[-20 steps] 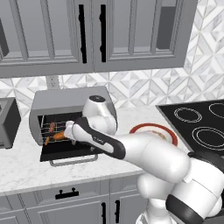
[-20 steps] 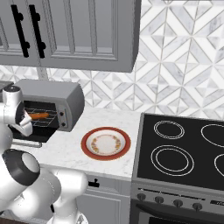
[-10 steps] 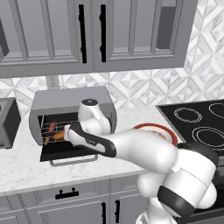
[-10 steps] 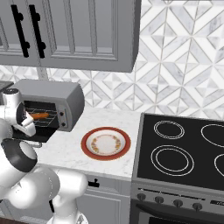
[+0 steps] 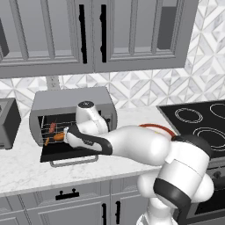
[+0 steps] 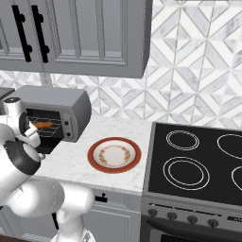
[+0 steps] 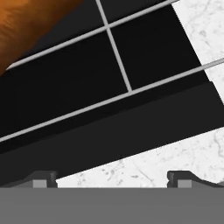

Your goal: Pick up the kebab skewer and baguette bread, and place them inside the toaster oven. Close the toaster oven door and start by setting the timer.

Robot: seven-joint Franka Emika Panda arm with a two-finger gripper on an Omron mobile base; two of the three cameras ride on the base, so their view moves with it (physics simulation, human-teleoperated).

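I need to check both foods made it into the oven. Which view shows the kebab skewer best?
The left base view: the kebab skewer lies on the rack inside the toaster oven, behind the baguette bread. The right base view and the hand view show the baguette bread; I cannot make out the skewer there.

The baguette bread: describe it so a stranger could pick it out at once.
Find the grey toaster oven on the marble counter, its door dropped open. On the wire rack lies the baguette bread, a plain orange-brown loaf, thicker than the kebab skewer behind it.
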